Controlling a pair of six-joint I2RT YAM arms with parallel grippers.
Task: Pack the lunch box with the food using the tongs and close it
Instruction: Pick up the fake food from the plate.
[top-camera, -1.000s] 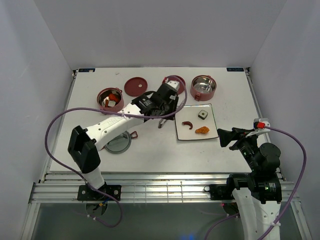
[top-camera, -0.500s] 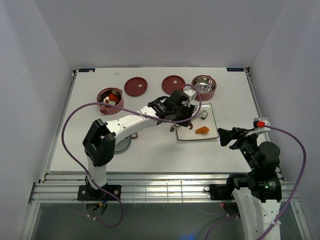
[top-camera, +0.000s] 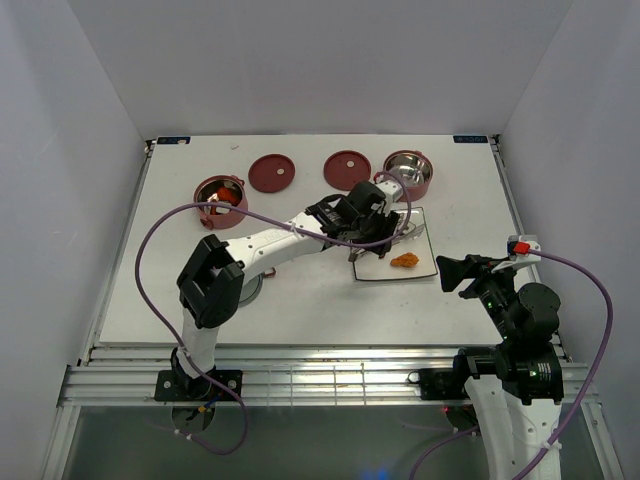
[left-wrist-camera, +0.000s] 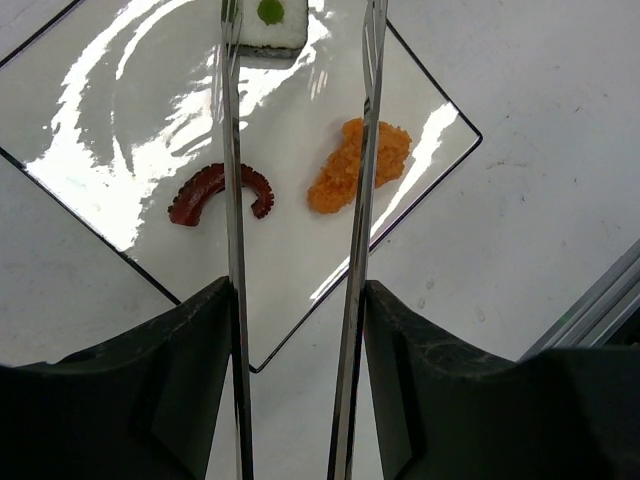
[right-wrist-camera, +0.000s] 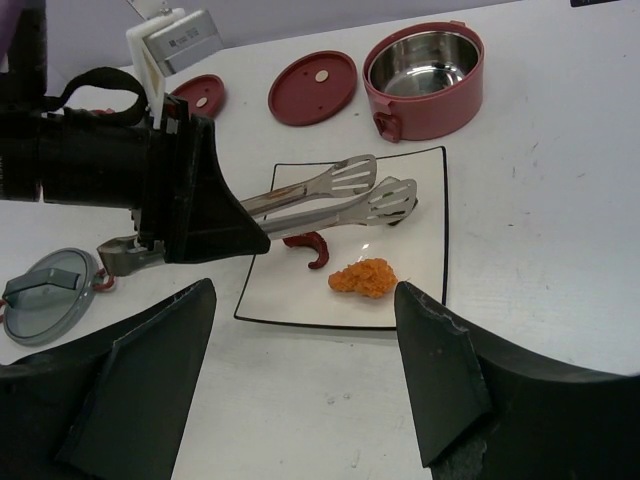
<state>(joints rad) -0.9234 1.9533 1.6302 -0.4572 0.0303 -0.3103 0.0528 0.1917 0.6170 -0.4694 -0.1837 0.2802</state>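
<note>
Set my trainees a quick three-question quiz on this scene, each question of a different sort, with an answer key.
1. True or false: the left gripper holds the tongs over the white plate.
2. How many food pieces lie on that plate? A one, B three, C six.
3. Fill in: the red bowl just beyond the plate is ____ inside.

Key: 1 true; 2 B; 3 empty.

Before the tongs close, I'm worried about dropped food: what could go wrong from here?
1. The tongs' tips are at the rice piece, so closing may shove it aside or not pinch it cleanly.
2. The nugget lies near the glossy white plate's edge and could be knocked off.
</note>
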